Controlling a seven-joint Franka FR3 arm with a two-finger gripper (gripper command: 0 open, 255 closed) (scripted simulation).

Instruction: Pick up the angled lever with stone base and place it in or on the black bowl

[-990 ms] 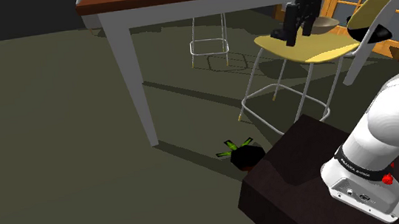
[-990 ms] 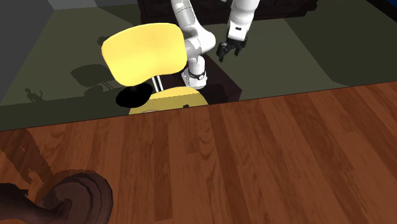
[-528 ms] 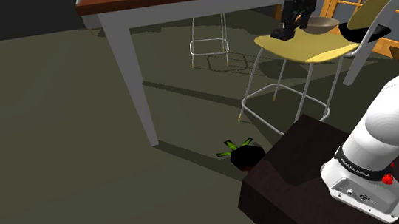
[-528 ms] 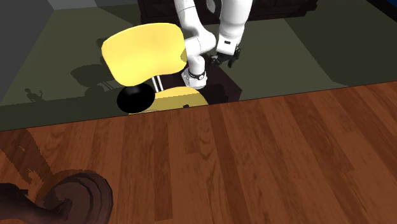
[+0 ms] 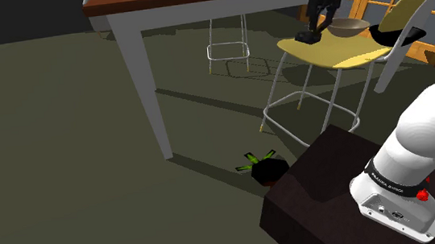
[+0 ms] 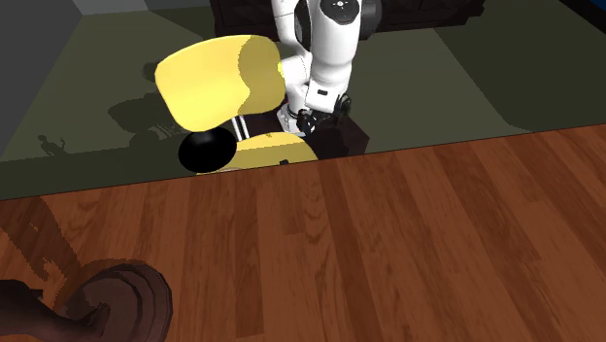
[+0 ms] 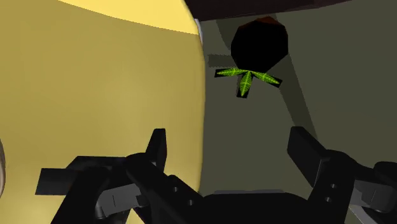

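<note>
The lever (image 6: 115, 294), a dark brown rounded base with an arm, lies on the wooden tabletop (image 6: 388, 253) at the second exterior view's lower left. A black rounded bowl (image 6: 206, 151) sits at the edge of the yellow chair seat (image 5: 331, 49) under the backrest (image 6: 218, 83); it also shows as a black shape (image 5: 404, 34). My gripper (image 5: 311, 34) hangs just over the seat's near edge, below the tabletop. Seen along the hand, my gripper (image 7: 232, 153) is open with nothing between its fingers and straddles the seat's (image 7: 95, 89) edge.
A tan dish (image 5: 351, 26) rests on the seat beside the gripper. On the floor stands a black pot with green leaves (image 5: 267, 168), also seen below the hand (image 7: 257, 44). A white table leg (image 5: 144, 83) and a wire stool (image 5: 228, 47) stand nearby.
The hand has swung to the second exterior view's left and down toward the chair seat. In the shoulder view it has shifted slightly up and left, uncovering more of the tan dish. The fingers stay open.
</note>
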